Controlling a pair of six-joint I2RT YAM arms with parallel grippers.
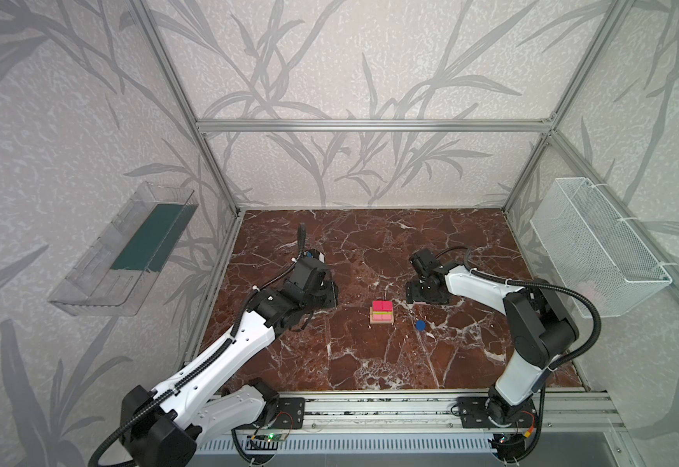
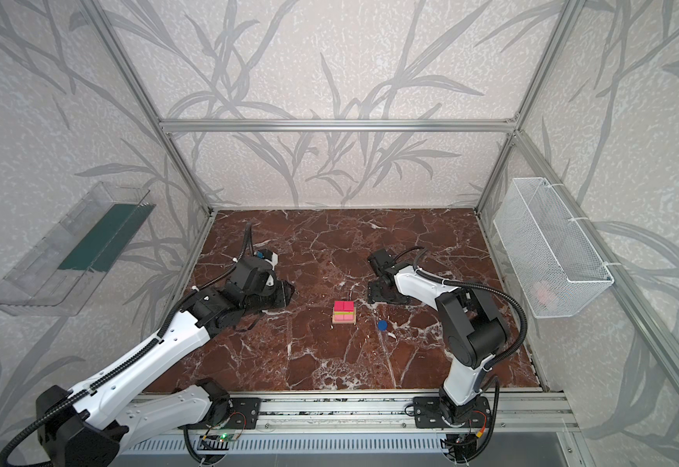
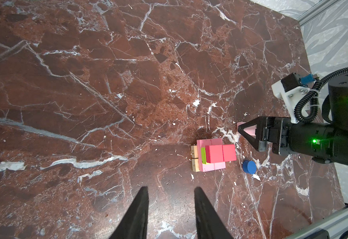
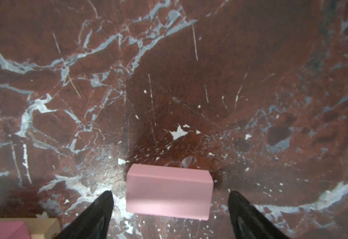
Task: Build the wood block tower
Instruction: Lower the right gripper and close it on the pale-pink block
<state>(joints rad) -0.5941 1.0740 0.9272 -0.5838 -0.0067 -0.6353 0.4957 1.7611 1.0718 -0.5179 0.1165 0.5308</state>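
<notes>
The tower [image 1: 382,313] [image 2: 344,313] stands mid-table: two tan bars [image 3: 195,158] lowest, pink bars [image 3: 210,142] over them, then a lime-green bar [image 3: 203,155] and two red cubes [image 3: 220,153]. To its right the blue disc [image 1: 420,325] [image 3: 249,166] lies on the marble. One loose pink bar [image 4: 169,191] lies flat beneath my right gripper [image 4: 170,193] [image 1: 426,293]. That gripper is open, with a finger on each side of the bar and a gap at both. My left gripper [image 3: 171,189] [image 1: 325,295] is open and empty, left of the tower.
A clear plastic tray [image 1: 123,250] hangs on the left wall. On the right wall is a white wire basket [image 1: 596,246] with something pink [image 1: 590,289] in it. Aluminium frame posts bound the marble table [image 1: 370,356].
</notes>
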